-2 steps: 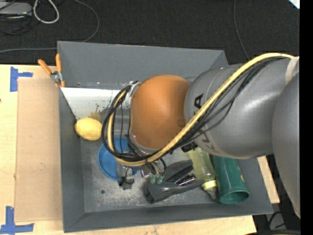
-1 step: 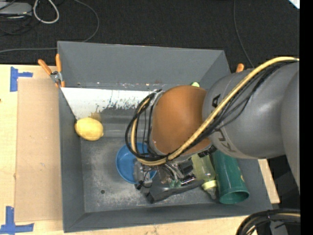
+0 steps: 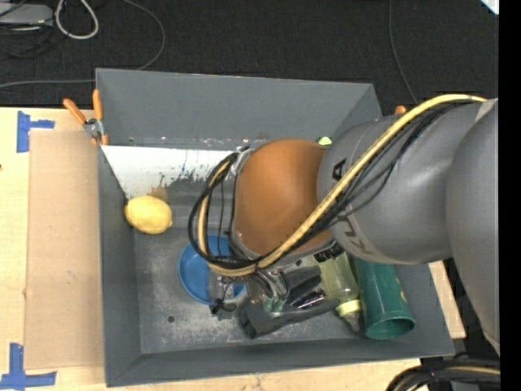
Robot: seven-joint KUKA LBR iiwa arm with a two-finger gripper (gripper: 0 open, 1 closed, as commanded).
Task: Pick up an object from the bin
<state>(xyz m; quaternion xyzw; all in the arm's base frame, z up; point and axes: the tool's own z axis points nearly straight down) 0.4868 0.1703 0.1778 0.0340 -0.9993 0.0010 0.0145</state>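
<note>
My gripper (image 3: 222, 293) reaches down under the arm's orange cover, near the middle of the bin's front half. It hangs right at the near edge of a blue round dish (image 3: 194, 272) lying flat on the bin floor. Just to its right lies a dark, flat black piece (image 3: 260, 322), with a black and green thing (image 3: 295, 293) above that. I cannot tell whether the gripper touches or holds any of them.
A yellow lemon (image 3: 148, 215) rests against the left wall, apart from the others. A clear bottle with a pale green cap (image 3: 343, 287) and a dark green cup (image 3: 383, 304) on its side lie at the front right. The arm covers the bin's right half.
</note>
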